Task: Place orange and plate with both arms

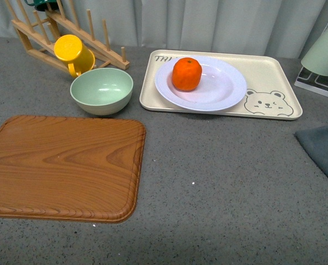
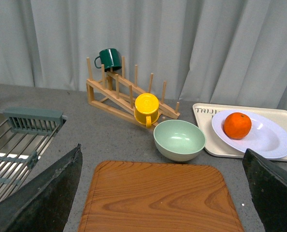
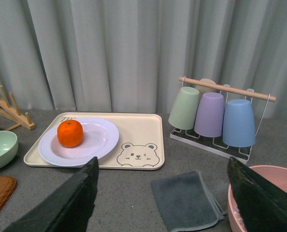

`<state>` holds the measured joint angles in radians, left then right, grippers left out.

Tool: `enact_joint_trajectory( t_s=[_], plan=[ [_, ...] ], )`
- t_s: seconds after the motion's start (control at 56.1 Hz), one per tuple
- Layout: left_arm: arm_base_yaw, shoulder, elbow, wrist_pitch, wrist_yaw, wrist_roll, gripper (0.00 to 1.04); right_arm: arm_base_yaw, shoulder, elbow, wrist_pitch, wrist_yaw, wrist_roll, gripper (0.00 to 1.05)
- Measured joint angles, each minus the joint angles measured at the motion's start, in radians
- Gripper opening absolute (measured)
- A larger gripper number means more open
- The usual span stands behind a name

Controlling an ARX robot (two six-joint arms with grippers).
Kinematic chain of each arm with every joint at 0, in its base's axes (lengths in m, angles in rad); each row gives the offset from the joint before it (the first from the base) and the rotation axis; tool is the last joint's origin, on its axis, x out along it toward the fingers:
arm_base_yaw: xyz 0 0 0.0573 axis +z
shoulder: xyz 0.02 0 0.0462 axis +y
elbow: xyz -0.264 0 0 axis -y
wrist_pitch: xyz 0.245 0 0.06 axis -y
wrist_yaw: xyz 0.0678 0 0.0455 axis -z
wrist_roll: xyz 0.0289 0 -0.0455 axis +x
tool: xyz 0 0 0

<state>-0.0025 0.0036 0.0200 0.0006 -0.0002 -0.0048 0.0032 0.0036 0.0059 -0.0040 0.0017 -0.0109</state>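
Observation:
The orange (image 1: 186,74) sits on the left part of the white plate (image 1: 222,91), which lies on the beige bear tray (image 1: 269,74) at the back of the counter. Both also show in the left wrist view, orange (image 2: 237,125) on plate (image 2: 269,140), and in the right wrist view, orange (image 3: 69,133) on plate (image 3: 100,137). Neither arm shows in the front view. My left gripper (image 2: 163,193) is open and empty, high above the wooden board. My right gripper (image 3: 163,198) is open and empty, above the grey cloth, well back from the tray.
A wooden cutting board (image 1: 62,165) lies front left. A pale green bowl (image 1: 101,90), a yellow mug (image 1: 73,52) and a wooden rack (image 1: 70,33) stand back left. A grey cloth (image 1: 324,149), a cup rack (image 3: 216,116) and a pink basin (image 3: 266,193) are at the right. A sink (image 2: 13,145) is far left.

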Motion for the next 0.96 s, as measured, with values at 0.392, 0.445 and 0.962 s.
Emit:
enact_joint_trajectory(
  t_s=[0.392,0.445,0.962],
  plan=[
    [0.0,0.0,0.0,0.0,0.0,0.0,0.98,0.0,0.0,0.0,0.0,0.0,0.001,0.96],
    [0.0,0.0,0.0,0.0,0.0,0.0,0.98,0.0,0.0,0.0,0.0,0.0,0.001,0.96],
    [0.0,0.0,0.0,0.0,0.0,0.0,0.98,0.0,0.0,0.0,0.0,0.0,0.001,0.96]
  ],
)
